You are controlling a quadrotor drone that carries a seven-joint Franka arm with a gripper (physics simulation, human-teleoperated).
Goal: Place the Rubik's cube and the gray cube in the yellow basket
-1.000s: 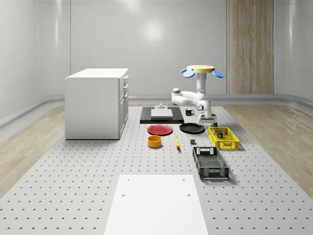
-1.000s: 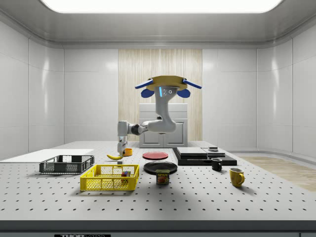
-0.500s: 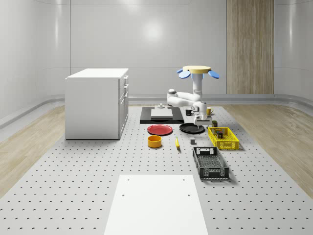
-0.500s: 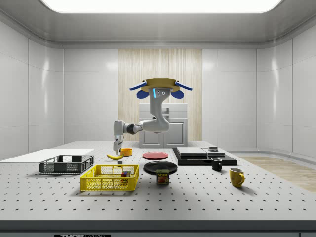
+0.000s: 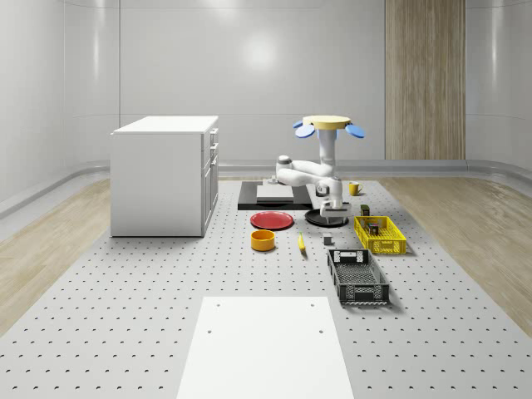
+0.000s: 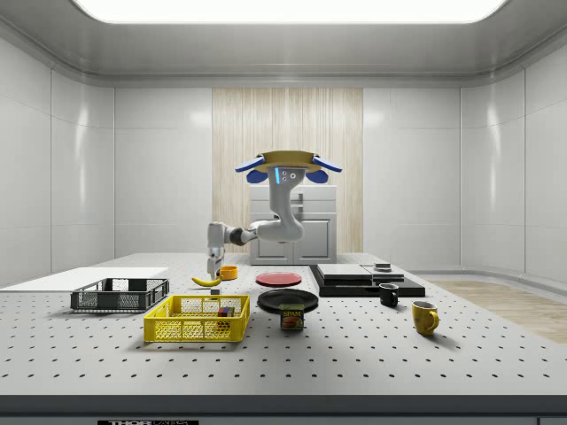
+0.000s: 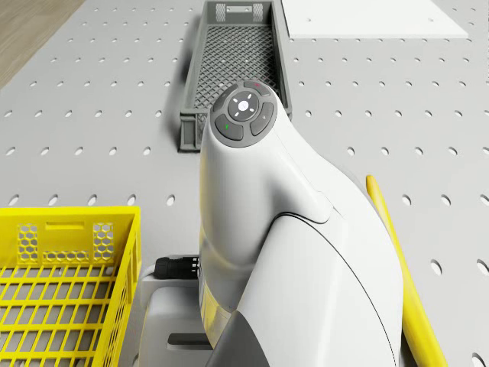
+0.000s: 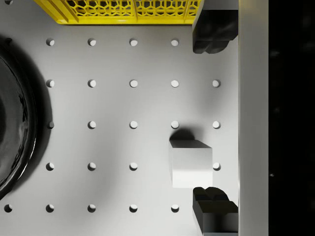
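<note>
Wide open and holding nothing, the gripper hangs over the perforated surface, pointed straight down. In the wrist view its two dark fingertips stand far apart, and the gray cube sits on the surface between them, close to one fingertip and not touched by either. One edge of the yellow basket lies just beyond the other fingertip, and the rim of a black plate curves along the left edge of the view.

From the whole-scene view, the drone hovers above the far part of the surface, over the black plate, with its white arm bent down so the gripper hangs low near the small gray cube. The yellow basket sits just to that view's right of the cube, with the Rubik's cube inside it. A black basket lies nearer the camera, and a banana lies to the left of the gray cube.

In the side view the gripper hangs behind the yellow basket.
</note>
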